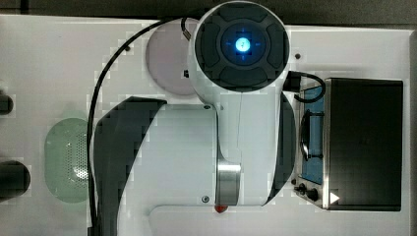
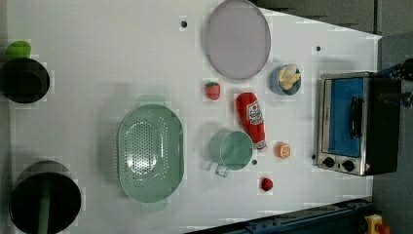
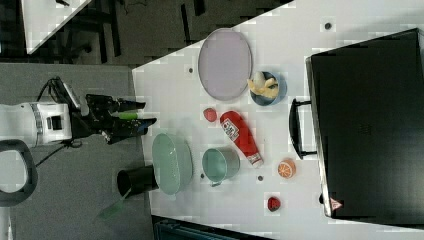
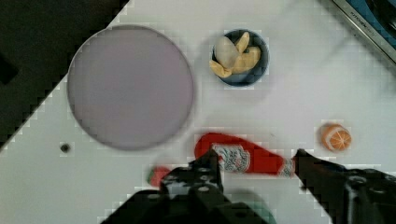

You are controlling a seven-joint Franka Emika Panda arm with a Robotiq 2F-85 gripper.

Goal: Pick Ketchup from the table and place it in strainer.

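White tabletop: Ketchup lay flat, prob. light, slick plastic; grip mid-body. Gripper stood wide, empty

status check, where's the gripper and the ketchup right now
Gripper open, jaws empty, high above the table. Ketchup lying flat, untouched, beside the green cup. Strainer empty.

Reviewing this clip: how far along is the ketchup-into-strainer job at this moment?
Nothing looks done: the Ketchup lies flat on the table, between the strawberry and the orange slice, its cap beside the green cup. The strainer holds nothing. In hand: the gripper hangs open with the bottle between its fingers in the wrist view, gripping nothing. Left: descend, grasp, carry, release.
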